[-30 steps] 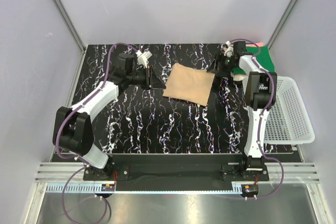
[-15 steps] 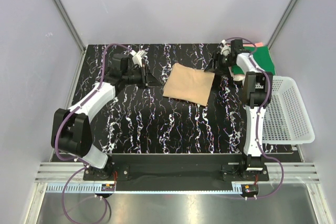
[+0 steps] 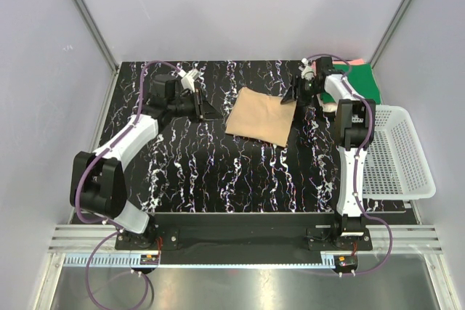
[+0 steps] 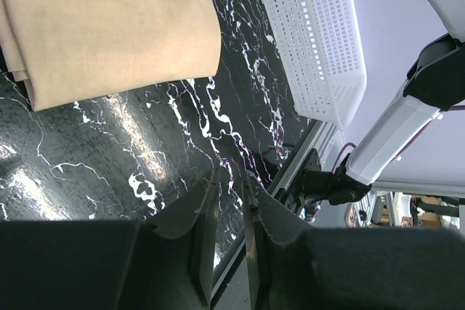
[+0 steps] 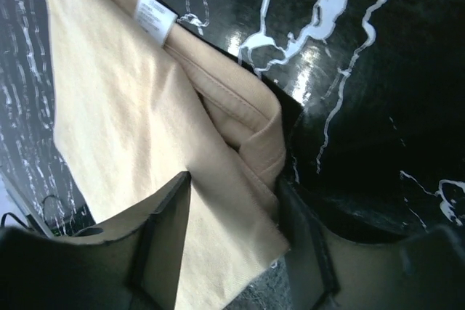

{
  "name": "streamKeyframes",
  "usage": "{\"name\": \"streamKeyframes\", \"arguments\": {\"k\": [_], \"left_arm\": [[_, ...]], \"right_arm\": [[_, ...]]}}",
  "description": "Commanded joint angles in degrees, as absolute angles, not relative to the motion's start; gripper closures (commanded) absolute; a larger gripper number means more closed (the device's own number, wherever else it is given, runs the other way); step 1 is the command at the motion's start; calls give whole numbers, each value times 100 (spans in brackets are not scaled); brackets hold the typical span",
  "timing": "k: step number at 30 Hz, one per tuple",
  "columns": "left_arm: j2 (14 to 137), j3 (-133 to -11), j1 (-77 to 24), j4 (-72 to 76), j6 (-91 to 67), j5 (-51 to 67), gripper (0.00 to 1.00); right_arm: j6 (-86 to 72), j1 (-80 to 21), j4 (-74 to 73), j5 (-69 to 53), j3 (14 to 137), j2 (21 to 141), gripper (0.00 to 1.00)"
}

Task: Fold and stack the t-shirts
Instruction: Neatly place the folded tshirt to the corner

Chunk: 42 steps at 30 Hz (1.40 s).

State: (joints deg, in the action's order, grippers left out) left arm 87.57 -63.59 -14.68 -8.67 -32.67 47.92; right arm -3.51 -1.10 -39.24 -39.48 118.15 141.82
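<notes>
Tan t-shirt [image 3: 261, 116] is showing plain beige, no print, w/ 1 wht label [image 5: 154, 14] by the collar. Table [image 3: 218, 172] is showing glossy blk w/ wht marble veins, a few tinted violet. Green t-shirt [image 3: 367, 78] is showing plain dark green. Coral-pink t-shirt [image 3: 354, 62] is showing as 1 thin strip behind it. Basket [image 3: 396, 154] is showing wht mesh. Left arm [image 3: 134, 136] & right arm [image 3: 356, 157] are showing wht + blk.

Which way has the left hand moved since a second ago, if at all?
Yes, slightly. The left hand has pulled back to the left, away from the left edge of the tan t-shirt, which lies where it was.
</notes>
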Motion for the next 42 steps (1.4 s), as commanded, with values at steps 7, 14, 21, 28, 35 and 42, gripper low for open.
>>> {"name": "streamKeyframes", "arguments": {"k": [7, 14, 21, 28, 35, 42], "left_arm": [[8526, -6328, -1371, -563, -3366, 4931, 78], [8499, -6346, -1354, -536, -3428, 5044, 78], [8437, -6302, -1345, -449, -3480, 5045, 78], [8429, -6293, -1310, -431, -3498, 5089, 78], [8429, -6275, -1230, -422, -3516, 5080, 78], [8411, -6275, -1195, -413, -3516, 5071, 78]], "right_arm": [[-536, -211, -4192, -3481, 12251, 13703, 91], [-45, -360, -4553, -2207, 12384, 12868, 100], [307, -378, -4641, -1486, 12454, 12349, 100], [1150, -396, -5193, -880, 13654, 12515, 100], [1757, -369, -5634, -704, 14396, 12718, 100], [2118, -141, -5748, -378, 14353, 12446, 100]]}}
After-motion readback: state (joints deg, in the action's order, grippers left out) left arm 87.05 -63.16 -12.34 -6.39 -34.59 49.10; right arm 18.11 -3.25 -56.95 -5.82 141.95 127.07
